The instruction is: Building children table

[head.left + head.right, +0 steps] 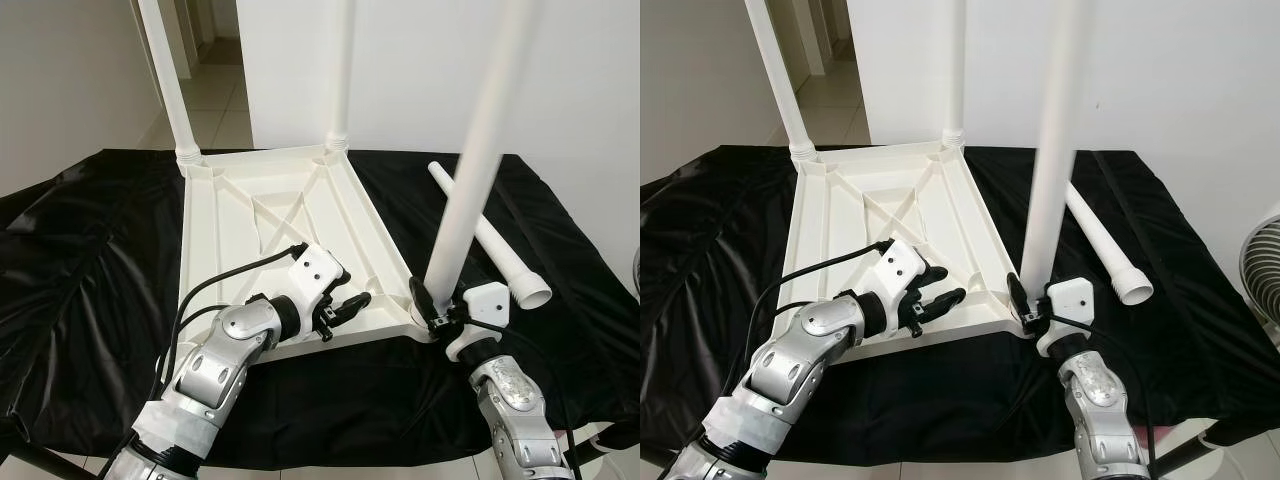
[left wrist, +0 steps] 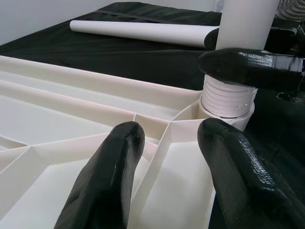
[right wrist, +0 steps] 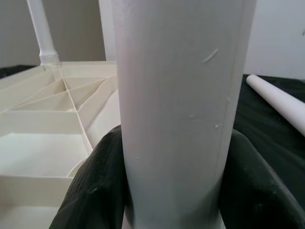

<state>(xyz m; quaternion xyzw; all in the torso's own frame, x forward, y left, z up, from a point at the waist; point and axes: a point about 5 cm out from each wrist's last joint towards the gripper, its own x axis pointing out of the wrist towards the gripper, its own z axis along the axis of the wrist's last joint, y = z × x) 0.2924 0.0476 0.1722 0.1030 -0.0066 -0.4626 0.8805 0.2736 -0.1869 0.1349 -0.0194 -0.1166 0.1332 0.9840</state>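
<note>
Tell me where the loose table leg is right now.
The loose leg lies flat on the black cloth at the robot's right, beside the upturned tabletop and behind the leg in the right gripper.

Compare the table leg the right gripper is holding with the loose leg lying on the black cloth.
The held leg stands upright in the near right corner socket of the upturned tabletop; the loose leg lies flat on the black cloth, off the tabletop. The right gripper is shut around the held leg near its base; nothing touches the loose leg. Both are white round tubes.
</note>
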